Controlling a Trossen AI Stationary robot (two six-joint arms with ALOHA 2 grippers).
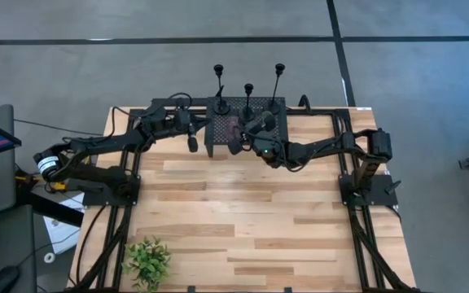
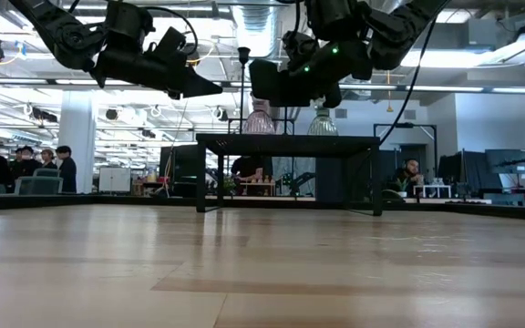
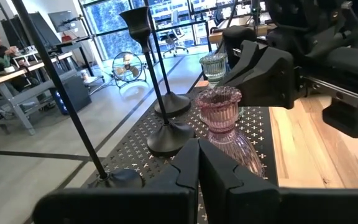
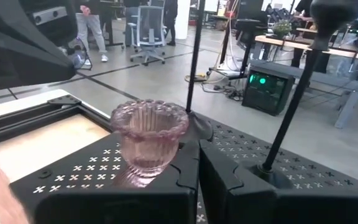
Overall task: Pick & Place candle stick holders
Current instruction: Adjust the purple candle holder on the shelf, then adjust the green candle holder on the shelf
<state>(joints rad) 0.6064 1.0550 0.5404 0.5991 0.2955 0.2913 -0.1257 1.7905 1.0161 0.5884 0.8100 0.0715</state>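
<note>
- Table [image 1: 243, 220] of pale wood lay below me, with a black perforated stand [image 1: 238, 130] at its far edge.
- Arms of mine both hung above that stand: my left gripper [image 1: 192, 143] at its left end, my right gripper [image 1: 247, 129] over its middle, each clenched on nothing.
- Candle stick holders [image 1: 248, 99], three slim black ones, stood at the stand's far edge, bases flat, stems upright, cups pointing straight up.
- Glass holders sat near them, a pink one [image 3: 219, 107] and a clear one [image 3: 214, 64].
- Approach was the step, I judged; nothing had been picked yet.
- Next I would need to open my fingers [image 3: 185, 171] and close them around a thin stem.
</note>
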